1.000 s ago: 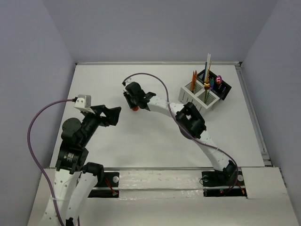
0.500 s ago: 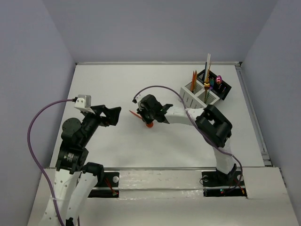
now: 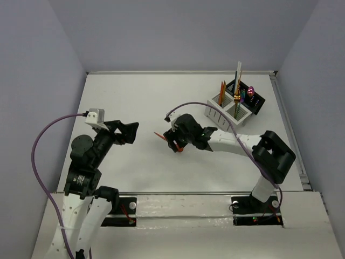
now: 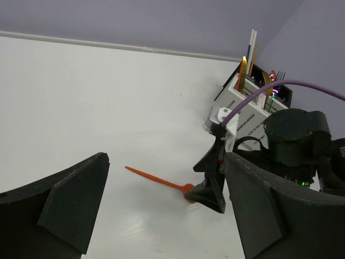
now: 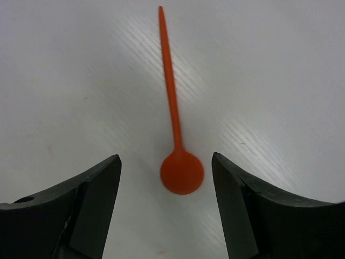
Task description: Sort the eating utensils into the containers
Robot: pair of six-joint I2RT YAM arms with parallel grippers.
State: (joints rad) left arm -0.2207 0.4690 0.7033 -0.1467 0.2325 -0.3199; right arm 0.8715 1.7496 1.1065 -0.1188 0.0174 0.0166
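**Item: orange-red spoon** (image 5: 181,172). It lies flat on the white table (image 3: 124,97), near the centre and well apart from the containers. In the right wrist view the round bowl is nearest the camera and the thin handle points away to a fine tip.

**Item: right gripper** (image 5: 165,162). It is held low over the spoon with its jaws spread wide. The spoon's bowl sits in the gap between the two fingers, with table visible on both sides of it, so nothing is held.

**Item: left gripper** (image 4: 166,156). It hangs above the left part of the table, facing the spoon. Its jaws stand wide apart and it holds nothing.

**Item: containers.** The white slatted caddy (image 3: 223,113) stands at the far right of the table, joined to the black perforated box (image 3: 257,102) on its right. Orange pieces (image 3: 223,89) and a gold-brown piece (image 3: 237,97) stand upright in the caddy's compartments. A purple-headed piece (image 3: 250,90) stands in the black box. Which compartment holds the tall pale stick (image 3: 237,67) cannot be told.
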